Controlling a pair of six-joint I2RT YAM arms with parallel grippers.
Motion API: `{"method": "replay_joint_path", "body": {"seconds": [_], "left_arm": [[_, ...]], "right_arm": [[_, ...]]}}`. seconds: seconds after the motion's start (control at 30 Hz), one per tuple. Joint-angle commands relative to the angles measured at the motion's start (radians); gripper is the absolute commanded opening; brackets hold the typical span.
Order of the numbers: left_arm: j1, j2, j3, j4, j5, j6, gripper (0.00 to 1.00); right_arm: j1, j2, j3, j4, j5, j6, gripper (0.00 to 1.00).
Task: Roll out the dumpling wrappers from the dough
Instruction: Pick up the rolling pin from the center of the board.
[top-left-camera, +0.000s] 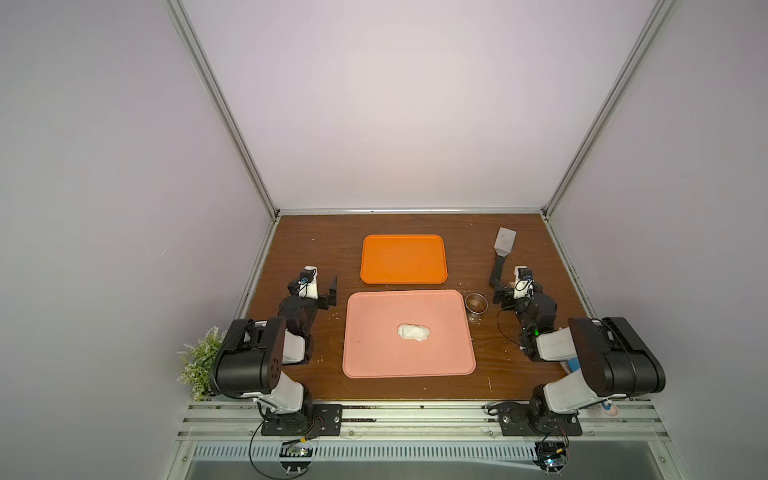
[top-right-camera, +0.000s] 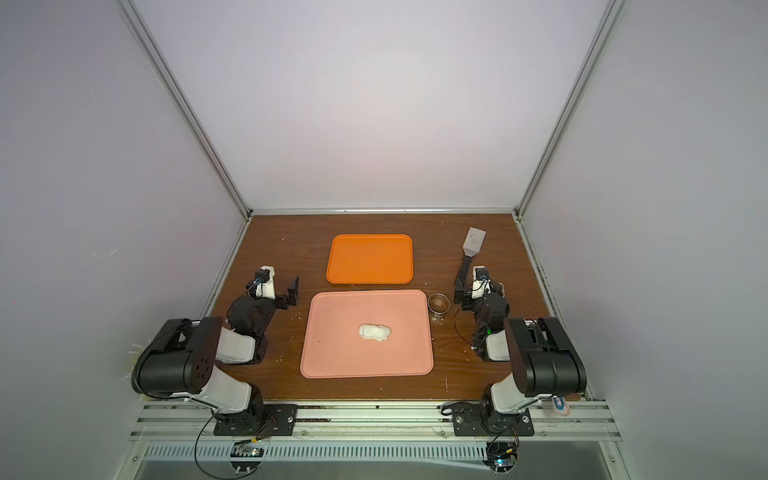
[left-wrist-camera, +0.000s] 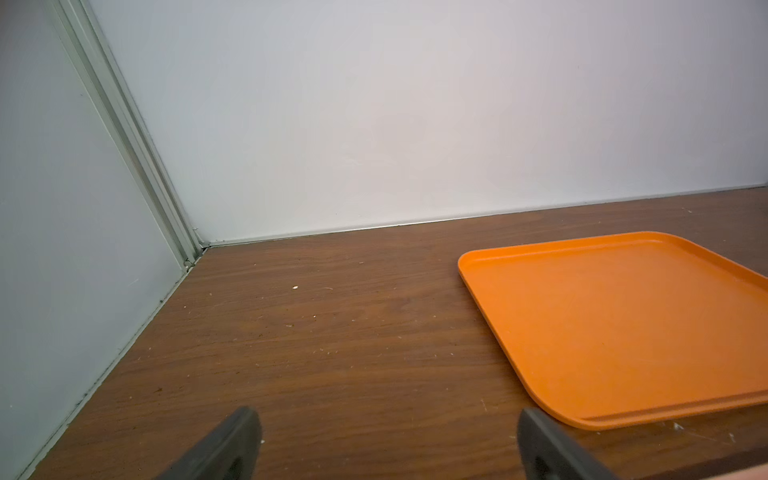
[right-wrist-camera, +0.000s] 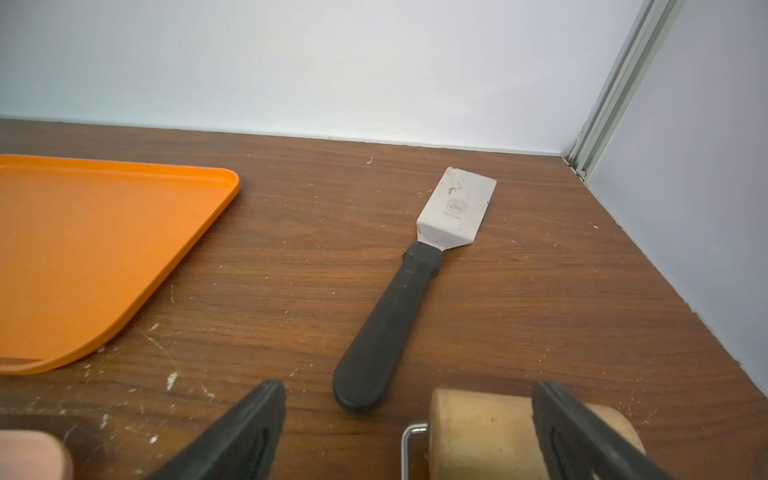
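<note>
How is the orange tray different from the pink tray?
The pink tray is bigger than the orange tray. The pink tray has a white lump of dough on it; the orange tray is bare. The pink tray lies nearer the robot, the orange tray behind it. Both are flat, round-cornered, on the wooden table.

Pale lilac-white walls, aluminium corner posts, dark wood-grain tabletop, small green plant by the left wall

Scuffed wooden table, metal spatula blade
</note>
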Motion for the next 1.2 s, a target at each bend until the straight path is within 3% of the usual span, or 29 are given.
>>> {"method": "replay_joint_path", "body": {"seconds": [0.0, 0.8, 0.9, 0.97, 1.03, 1.1, 1.17], "left_arm": [[-0.005, 0.006, -0.006, 0.016, 0.009, -0.005, 1.0], [-0.005, 0.006, -0.005, 0.016, 0.009, -0.005, 1.0], [-0.007, -0.009, -0.012, 0.022, -0.032, -0.014, 1.0], [-0.007, -0.059, -0.021, -0.013, -0.074, -0.033, 1.0], [-0.007, -0.121, -0.012, -0.083, -0.033, -0.017, 1.0], [-0.007, -0.234, 0.042, -0.32, 0.01, 0.022, 1.0], [-0.007, -0.309, 0.134, -0.58, 0.009, 0.03, 1.0]], "right_arm": [[0.002, -0.017, 0.019, 0.025, 0.002, -0.002, 1.0], [0.003, -0.014, 0.022, 0.023, 0.002, -0.001, 1.0], [0.002, -0.028, 0.02, 0.04, 0.001, 0.004, 0.99], [0.019, -0.132, 0.057, -0.114, 0.023, 0.002, 1.0], [0.042, -0.255, 0.16, -0.436, 0.191, 0.117, 1.0], [0.043, -0.349, 0.26, -0.745, 0.277, 0.242, 1.0], [0.041, -0.409, 0.289, -0.885, 0.343, 0.429, 1.0]]}}
